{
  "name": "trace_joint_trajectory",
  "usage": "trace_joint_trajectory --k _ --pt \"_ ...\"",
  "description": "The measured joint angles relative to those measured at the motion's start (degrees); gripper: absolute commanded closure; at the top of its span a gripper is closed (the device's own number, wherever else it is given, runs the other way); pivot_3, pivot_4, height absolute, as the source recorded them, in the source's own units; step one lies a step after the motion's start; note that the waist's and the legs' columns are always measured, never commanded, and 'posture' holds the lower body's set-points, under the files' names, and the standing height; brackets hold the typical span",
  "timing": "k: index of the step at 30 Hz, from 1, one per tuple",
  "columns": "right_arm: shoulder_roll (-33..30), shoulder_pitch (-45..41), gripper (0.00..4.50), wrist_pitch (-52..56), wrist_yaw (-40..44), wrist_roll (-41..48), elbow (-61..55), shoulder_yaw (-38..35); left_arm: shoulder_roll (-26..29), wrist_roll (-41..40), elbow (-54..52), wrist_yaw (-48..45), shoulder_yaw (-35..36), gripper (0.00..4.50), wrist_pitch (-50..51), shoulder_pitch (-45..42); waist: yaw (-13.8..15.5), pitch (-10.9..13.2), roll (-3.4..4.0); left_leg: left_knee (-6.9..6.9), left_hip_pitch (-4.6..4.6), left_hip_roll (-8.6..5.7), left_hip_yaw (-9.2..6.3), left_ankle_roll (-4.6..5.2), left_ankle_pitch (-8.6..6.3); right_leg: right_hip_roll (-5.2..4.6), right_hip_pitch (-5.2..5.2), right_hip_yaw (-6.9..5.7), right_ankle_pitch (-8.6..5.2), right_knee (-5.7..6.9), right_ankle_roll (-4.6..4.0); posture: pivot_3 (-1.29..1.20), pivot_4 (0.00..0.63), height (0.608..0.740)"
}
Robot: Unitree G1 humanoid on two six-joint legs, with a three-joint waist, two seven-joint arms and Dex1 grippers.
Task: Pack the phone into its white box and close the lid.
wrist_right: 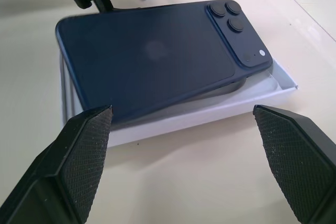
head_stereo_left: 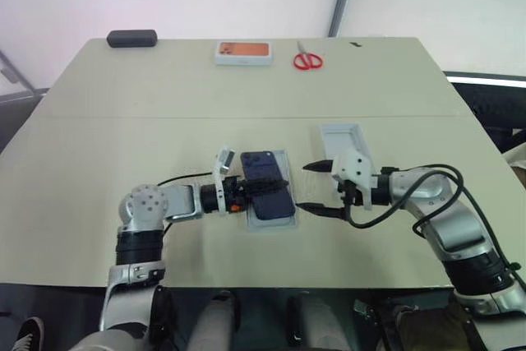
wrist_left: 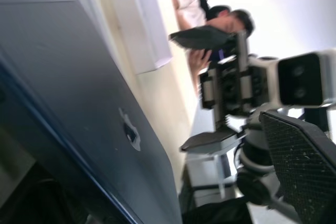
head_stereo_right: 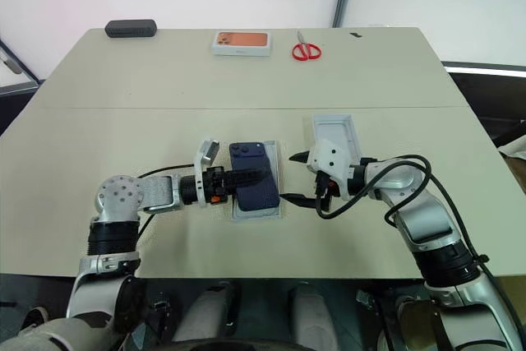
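Navy-blue and glossy: logged the phone (wrist_right: 152, 56) back-up, lying on the white box (wrist_right: 262, 95) near the front middle of the beige table (head_stereo_left: 99, 129). Saw it skewed and tilted rather than seated flat, camera-bump end raised above the tray floor, a strip of white inner wall left showing beside it. Noted camera bump at the corner farthest from the robot in the head views.

Found left gripper (head_stereo_left: 265, 184) reaching in from the left, level, over the phone's back. Read its fingers as spread: in the left wrist view saw one textured pad (wrist_left: 299, 166) standing clear of the phone, no clamp visible. Couldn't tell whether the other finger touched the phone.

Found right gripper (head_stereo_left: 316, 188) just beside the box's right edge, pointed at the phone, fingers wide apart, nothing between them, touching neither box nor phone. Confirmed in right wrist view: both pads (wrist_right: 84, 145) short of the tray wall.

Marked the lid (head_stereo_left: 343, 141) open side up on the table, behind the right gripper, to the right of the white box, apart from it. Lid not on.

Logged along the far edge: black case (head_stereo_left: 131, 38), white box with orange picture (head_stereo_left: 243, 52), red scissors (head_stereo_left: 308, 59), all well apart from the work area.

Glimpsed a person (wrist_left: 220, 17) beyond the table in left wrist view.
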Motion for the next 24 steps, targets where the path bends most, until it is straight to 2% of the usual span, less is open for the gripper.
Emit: trace_joint_trajectory --k 8,14,24 --pt "0.68 -0.79 0.00 -1.09 -0.49 -0.91 1.46 0.66 4.88 1.60 -0.38 -3.70 -3.15 0.04 -0.96 -1.28 0.07 0.00 0.00 0.00 -0.01 0.01 -0.01 0.00 0.00 0.00 -0.01 0.00 0.00 0.00 0.00 0.00 0.150 0.740" --pt "1.71 -2.61 0.00 -1.25 -0.50 -1.01 2.09 1.31 4.73 2.05 -1.84 -3.77 -4.53 0.04 -0.92 -2.14 0.10 0.01 0.00 0.00 -0.04 0.01 -0.02 0.00 0.00 -0.01 -0.04 0.00 0.00 0.00 0.00 0.00 0.150 0.740" --pt "1.96 -2.84 0.00 -1.97 -0.69 -1.45 2.55 1.66 7.63 3.09 -3.79 -5.69 -7.51 0.04 -1.14 -2.52 0.06 0.01 0.00 0.00 -0.05 0.01 -0.02 0.01 -0.01 -0.01 -0.05 0.00 0.00 0.01 0.00 0.00 0.150 0.740"
